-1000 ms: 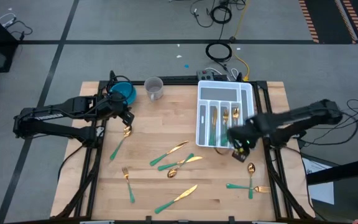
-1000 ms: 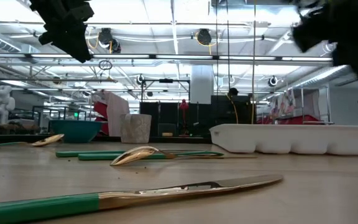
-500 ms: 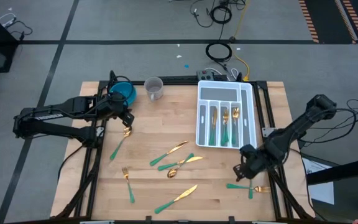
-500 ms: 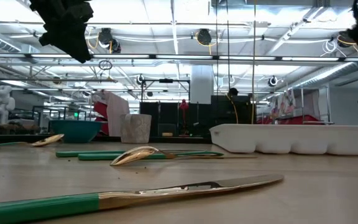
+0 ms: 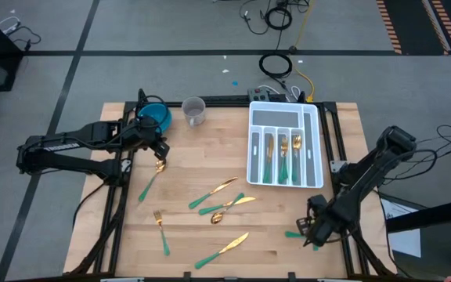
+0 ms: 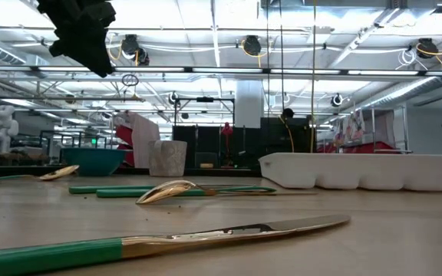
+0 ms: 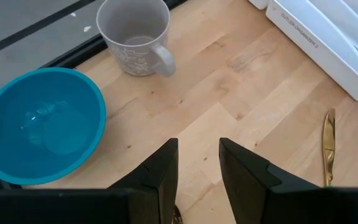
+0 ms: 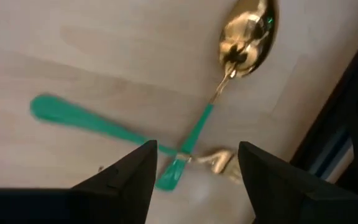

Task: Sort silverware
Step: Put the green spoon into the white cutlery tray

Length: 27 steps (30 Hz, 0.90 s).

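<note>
My right gripper (image 8: pixel 192 168) hangs low over the table's near right corner, its two dark fingers (image 8: pixel 124 177) spread apart with nothing between them. Just beyond the fingertips lie a gold spoon (image 8: pixel 244 34) and a fork (image 8: pixel 114 127), their teal handles crossing; the spoon's bowl points away toward the tray side, and the fork's gold head sits right in the gap between my fingers, too blurred to make out its tines. From above, my arm covers most of this pair, leaving only a bit of green handle (image 5: pixel 292 233) showing beside the gripper (image 5: pixel 313 229). My left gripper (image 7: pixel 197 171) waits at the far left of the table, fingers parted and empty, near the blue bowl (image 7: pixel 39 127) and a grey mug (image 7: pixel 135 34); a spoon (image 5: pixel 151 177) lies just below it. The white divided tray (image 5: pixel 315 149) at the far right holds three or four pieces upright in its slots, though I cannot count them surely. Loose on the wooden table (image 5: pixel 202 149) are a small fork (image 5: pixel 161 229), a knife (image 5: pixel 221 248), another knife (image 5: pixel 212 193) and a spoon (image 5: pixel 229 207) near the middle.
</note>
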Each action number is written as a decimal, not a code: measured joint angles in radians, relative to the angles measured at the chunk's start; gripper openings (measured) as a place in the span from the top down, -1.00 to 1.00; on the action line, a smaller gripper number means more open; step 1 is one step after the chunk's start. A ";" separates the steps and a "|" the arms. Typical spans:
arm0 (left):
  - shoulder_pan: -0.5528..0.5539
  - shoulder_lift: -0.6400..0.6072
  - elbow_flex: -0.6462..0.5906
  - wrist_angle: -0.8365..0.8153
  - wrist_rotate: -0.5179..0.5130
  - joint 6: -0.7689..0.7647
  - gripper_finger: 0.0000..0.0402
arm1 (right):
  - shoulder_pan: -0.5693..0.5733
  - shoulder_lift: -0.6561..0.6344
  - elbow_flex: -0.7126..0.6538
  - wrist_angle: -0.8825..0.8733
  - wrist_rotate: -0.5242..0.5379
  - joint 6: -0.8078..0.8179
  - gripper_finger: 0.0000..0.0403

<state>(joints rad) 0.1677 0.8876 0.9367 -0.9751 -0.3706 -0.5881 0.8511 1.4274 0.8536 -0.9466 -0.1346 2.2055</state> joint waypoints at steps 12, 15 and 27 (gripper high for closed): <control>0.000 0.000 0.000 0.027 0.000 -0.001 0.39 | -0.026 0.066 -0.001 -0.073 0.025 -0.001 0.01; 0.000 0.000 0.000 0.027 0.000 -0.001 0.39 | -0.032 0.069 -0.001 -0.072 0.030 -0.001 0.01; 0.000 0.000 0.000 0.026 0.000 -0.008 0.39 | -0.050 0.069 -0.189 0.223 0.016 0.010 0.05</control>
<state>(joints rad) 0.1677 0.8875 0.9367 -0.9493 -0.3702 -0.5961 0.8011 1.4964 0.6646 -0.7232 -0.1181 2.2159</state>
